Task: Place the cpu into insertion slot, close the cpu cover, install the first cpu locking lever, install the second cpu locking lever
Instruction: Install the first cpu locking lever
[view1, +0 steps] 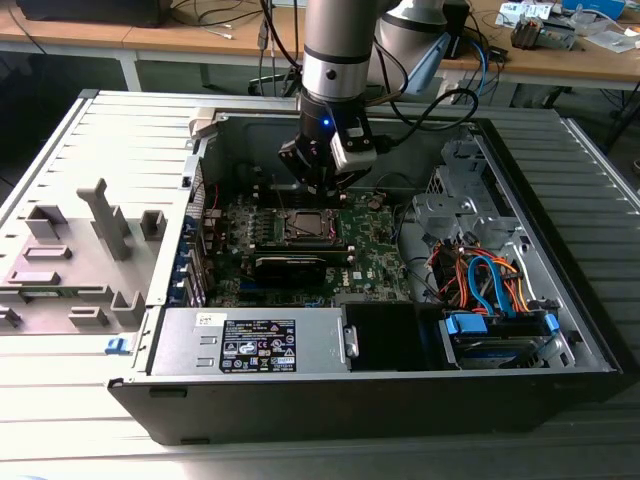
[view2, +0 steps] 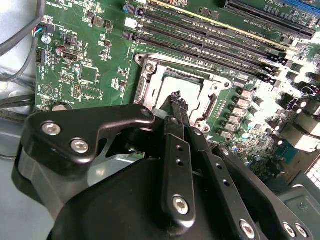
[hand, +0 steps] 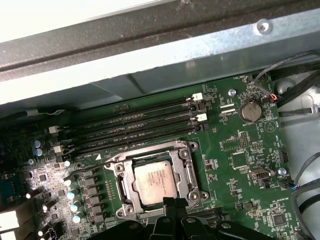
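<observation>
In the second wrist view the hand (view2: 176, 95) covers the near edge of the cpu cover (view2: 150, 75), and its black body is cut off by the picture's edge. In the first wrist view the cover's (hand: 177, 160) nearest rim is hidden behind the hand's tips (hand: 172, 204). In the exterior view the insertion slot (view1: 303, 224) is too small to tell its locking levers.

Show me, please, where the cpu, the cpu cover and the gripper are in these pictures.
cpu (hand: 156, 183): first wrist view, middle of its silver top face.
cpu cover (hand: 183, 167): first wrist view, one side bar of the frame.
gripper (view2: 176, 96): second wrist view, at the fingertips.
</observation>
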